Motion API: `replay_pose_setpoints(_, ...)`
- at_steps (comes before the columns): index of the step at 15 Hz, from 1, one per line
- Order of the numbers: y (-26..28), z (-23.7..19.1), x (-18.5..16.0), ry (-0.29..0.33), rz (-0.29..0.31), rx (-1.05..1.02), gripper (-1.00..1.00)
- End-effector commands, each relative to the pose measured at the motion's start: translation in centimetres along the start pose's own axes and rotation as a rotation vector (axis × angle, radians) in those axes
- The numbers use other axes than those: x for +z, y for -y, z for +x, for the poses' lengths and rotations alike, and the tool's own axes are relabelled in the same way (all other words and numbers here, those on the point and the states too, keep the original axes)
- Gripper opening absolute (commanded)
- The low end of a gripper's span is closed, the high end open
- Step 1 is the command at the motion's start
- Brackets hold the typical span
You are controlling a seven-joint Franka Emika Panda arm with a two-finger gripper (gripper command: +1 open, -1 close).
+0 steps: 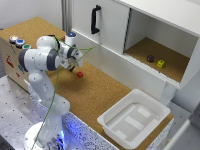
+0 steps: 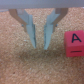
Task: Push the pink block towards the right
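Pink block [image 1: 79, 74] lies on the cork tabletop [image 1: 95, 90] in the exterior view, a tiny reddish cube just beside the gripper [image 1: 74, 64], on the side toward the exterior view's right and apart from it. From this view no writing shows on the block. The white arm [image 1: 42, 60] bends over the cork near the cabinet [image 1: 115, 25], whose closed door carries a black handle [image 1: 94, 19]. In the open compartment a yellow cube [image 1: 160, 63] and a dark block [image 1: 150, 58] lie near each other; any marks on them are too small to read. A white tray [image 1: 134, 117] sits at the cork's end toward the exterior view's right. Coloured buttons [image 1: 18, 42] sit on a box toward the exterior view's left.

From the wrist, the gripper [image 2: 40, 46] shows two pale fingers [image 2: 31, 35] with a narrow gap between them, holding nothing, tips close to the cork. The pink block [image 2: 74, 43] sits beside them, not touching, and here its face reads a black letter "A" with a short dark line beneath. The cabinet, tray and other blocks are out of this view.
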State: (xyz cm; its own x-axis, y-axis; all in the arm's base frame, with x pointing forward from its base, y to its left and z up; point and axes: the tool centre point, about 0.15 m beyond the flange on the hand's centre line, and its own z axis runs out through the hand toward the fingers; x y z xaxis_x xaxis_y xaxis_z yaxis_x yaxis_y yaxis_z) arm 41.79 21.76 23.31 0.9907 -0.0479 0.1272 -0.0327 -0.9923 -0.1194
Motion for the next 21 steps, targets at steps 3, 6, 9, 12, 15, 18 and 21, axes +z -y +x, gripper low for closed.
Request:
replay_pose_setpoints(3, -4.3, 1.8, 1.8, 0.068, 0.032, 0.005, -1.00)
replay_pose_setpoints(6, -6.4, 1.7, 1.7, 0.080, 0.014, 0.030, -1.00)
replay_pose_setpoints(9, -8.0, 1.8, 1.2, 0.070, -0.008, 0.041, -1.00)
replay_pose_setpoints(12, -10.0, 1.7, 0.3, 0.056, -0.027, 0.054, -1.00)
replay_pose_setpoints(15, -12.1, 1.3, 0.2, 0.064, -0.042, 0.062, -1.00)
replay_pose_setpoints(18, -13.2, 0.6, 0.3, 0.090, -0.043, 0.040, -1.00)
replay_pose_setpoints(21, -13.6, 0.1, 0.6, 0.116, -0.047, 0.007, -1.00)
